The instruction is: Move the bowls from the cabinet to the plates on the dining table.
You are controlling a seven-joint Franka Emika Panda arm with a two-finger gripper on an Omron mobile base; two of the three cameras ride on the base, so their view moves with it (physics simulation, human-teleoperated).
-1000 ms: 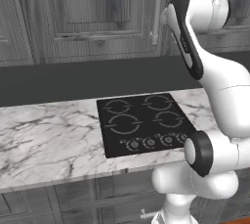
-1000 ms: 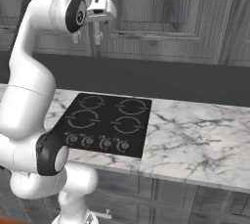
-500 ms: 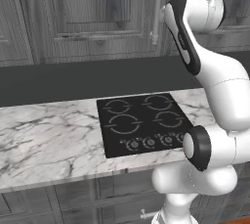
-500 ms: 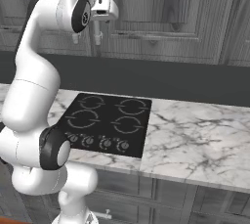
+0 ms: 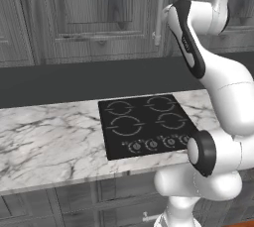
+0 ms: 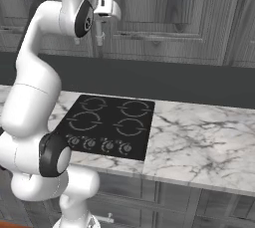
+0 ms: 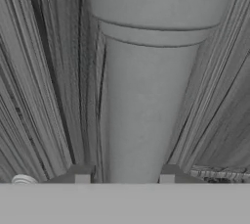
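1. Closest to the base, the white arm (image 6: 35, 87) rises from its rounded foot and bends upward, with its wrist high against the wall cabinet.
2. Under the arm, dark grey lower fronts (image 5: 74, 201) run below the edge of the worktop.
3. The marble counter (image 5: 49, 141), white with grey veins, stretches across both base views.
4. A black four-ring cooktop (image 5: 146, 124) is set flat into the counter, with its row of knobs along the near edge.
5. Behind the counter, a plain dark band of wall (image 5: 74, 80) separates the worktop from the cupboards above.
6. The cabinet (image 5: 89, 18), dark grey wood grain with panelled doors, hangs above that band, and its doors lie flat and closed.
7. One long vertical metal bar (image 5: 158, 13) stands on a door just left of the arm's upper link in the left base view.
8. The gripper (image 7: 124, 174) is up at the cabinet front, and the hand view looks straight along a pale handle (image 7: 146, 110) that runs up the frame between the two dark fingertips (image 7: 82, 174).
9. The tips sit close on either side of that handle. I cannot tell whether they are pressing on it or just bracketing it.
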